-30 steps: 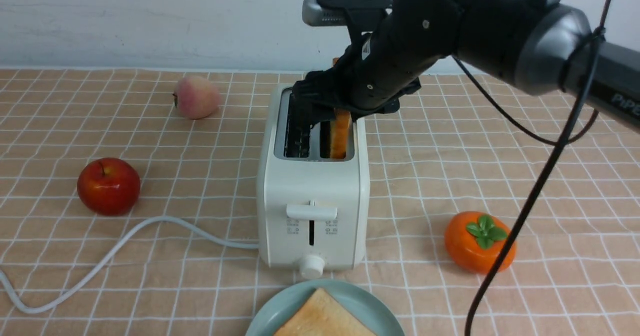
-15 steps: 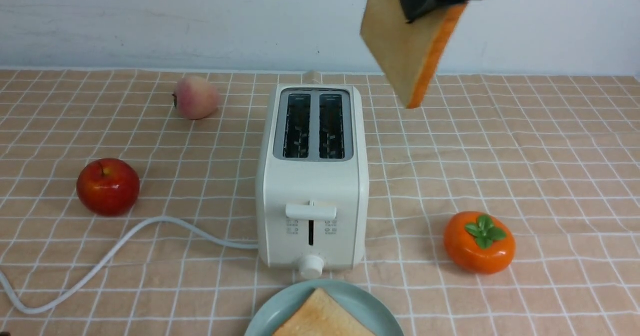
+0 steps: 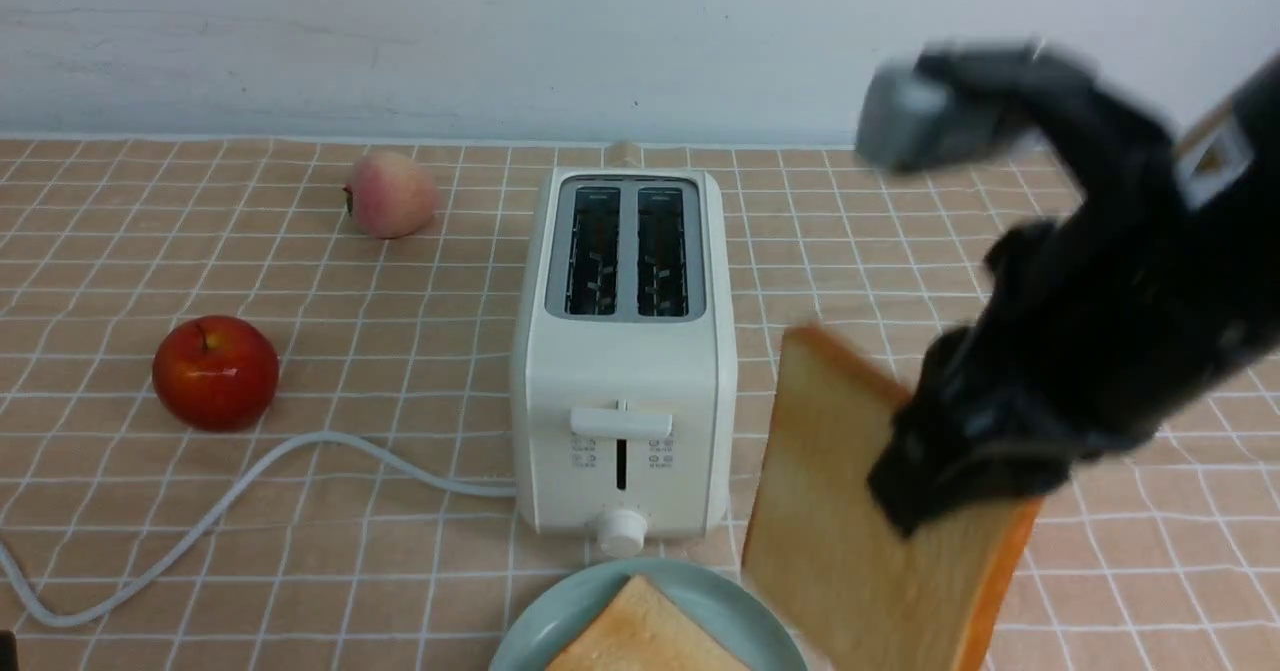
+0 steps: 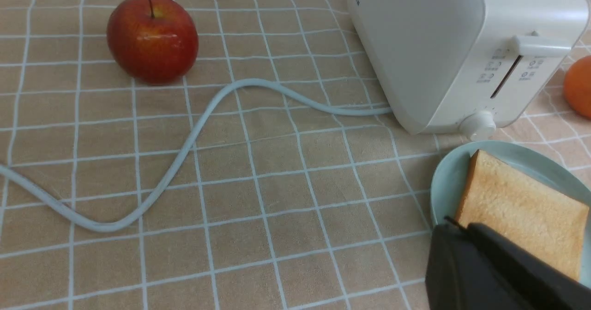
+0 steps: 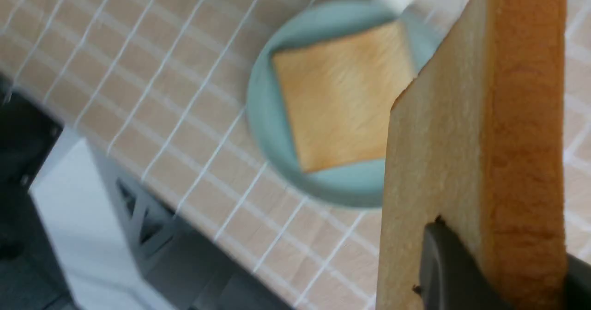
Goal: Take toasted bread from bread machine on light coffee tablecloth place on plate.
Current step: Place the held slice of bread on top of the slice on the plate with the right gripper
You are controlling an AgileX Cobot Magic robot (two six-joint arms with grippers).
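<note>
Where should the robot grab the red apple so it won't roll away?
Grip the red apple around its widest middle, coming straight down from above. It sits upright on the tablecloth, stem up, with its round sides free, so fingers closing on opposite sides there would likely hold best. The white cord lies nearby, and coming from above avoids it.

A red apple (image 3: pixel 215 371) lies near, a pink peach (image 3: pixel 392 193) farther back, an orange fruit (image 4: pixel 579 86) partly seen.
</note>
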